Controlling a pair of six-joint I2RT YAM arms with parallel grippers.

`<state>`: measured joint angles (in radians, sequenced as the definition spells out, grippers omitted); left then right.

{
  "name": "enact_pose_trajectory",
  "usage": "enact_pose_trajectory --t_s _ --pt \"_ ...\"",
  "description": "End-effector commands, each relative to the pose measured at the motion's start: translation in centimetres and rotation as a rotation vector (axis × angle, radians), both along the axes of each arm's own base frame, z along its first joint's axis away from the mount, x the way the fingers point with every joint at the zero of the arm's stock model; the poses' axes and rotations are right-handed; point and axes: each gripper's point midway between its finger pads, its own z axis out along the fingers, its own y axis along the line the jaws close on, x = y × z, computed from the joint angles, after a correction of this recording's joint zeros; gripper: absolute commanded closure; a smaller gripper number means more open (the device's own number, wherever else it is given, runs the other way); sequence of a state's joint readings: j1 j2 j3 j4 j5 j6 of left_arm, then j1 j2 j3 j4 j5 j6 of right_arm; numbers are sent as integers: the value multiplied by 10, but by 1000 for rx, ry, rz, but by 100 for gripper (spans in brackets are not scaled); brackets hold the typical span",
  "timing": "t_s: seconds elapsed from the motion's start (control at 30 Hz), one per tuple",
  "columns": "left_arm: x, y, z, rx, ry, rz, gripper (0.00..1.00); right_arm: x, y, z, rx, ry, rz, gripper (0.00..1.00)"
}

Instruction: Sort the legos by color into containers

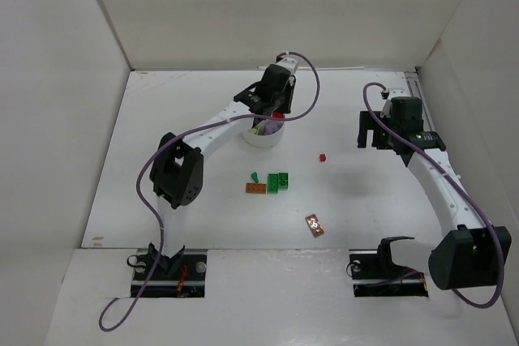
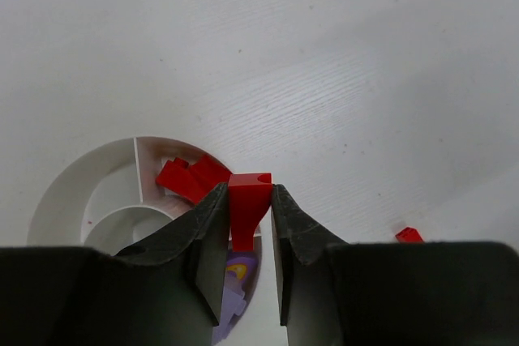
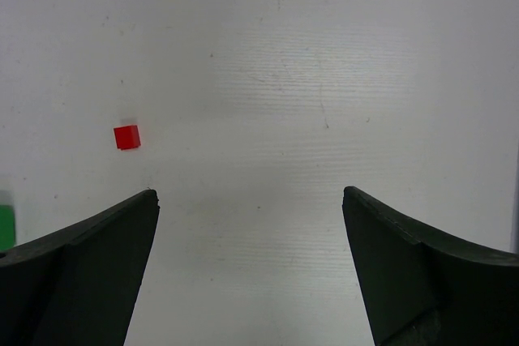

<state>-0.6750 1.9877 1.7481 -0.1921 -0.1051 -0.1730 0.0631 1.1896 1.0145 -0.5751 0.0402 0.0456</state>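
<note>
Red legos (image 2: 190, 177) are seen in one dish wedge (image 2: 158, 153), purple ones (image 2: 233, 279) in another; a red brick (image 2: 249, 204) is pinched by the left gripper (image 2: 249, 192); the right gripper (image 3: 250, 194) is spread empty.

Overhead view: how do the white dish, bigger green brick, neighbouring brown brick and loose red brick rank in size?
Largest: white dish
bigger green brick
brown brick
Smallest: loose red brick

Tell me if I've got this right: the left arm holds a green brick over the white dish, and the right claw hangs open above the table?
Nearly. The brick in the left gripper is red, not green, as the left wrist view shows. It is held over the white dish, and the right gripper does hang open above the table.
</note>
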Motion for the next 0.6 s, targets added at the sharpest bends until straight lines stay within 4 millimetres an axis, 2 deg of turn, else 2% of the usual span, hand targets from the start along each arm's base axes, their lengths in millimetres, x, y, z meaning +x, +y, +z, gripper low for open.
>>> enact_pose_trajectory --t_s 0.0,0.17,0.33,0.37,0.4,0.47,0.5,0.57 --pt "13 11 20 11 -43 39 77 19 -1 29 15 -93 -4 0" --pt "17 16 -3 45 -14 77 74 20 -1 25 14 -81 -4 0" --pt "19 17 -16 50 1 106 74 21 1 19 14 -62 10 0" --pt "21 16 -11 42 -9 106 74 21 1 19 13 -62 10 0" --pt "22 16 -17 49 -1 106 74 19 1 14 13 -51 10 0" --pt "21 15 -14 41 3 112 74 21 2 16 11 -62 24 0" --pt "20 14 -5 19 -3 110 70 22 4 14 19 -65 32 0" --pt "16 9 5 -17 -17 81 52 24 12 17 43 -78 78 0"
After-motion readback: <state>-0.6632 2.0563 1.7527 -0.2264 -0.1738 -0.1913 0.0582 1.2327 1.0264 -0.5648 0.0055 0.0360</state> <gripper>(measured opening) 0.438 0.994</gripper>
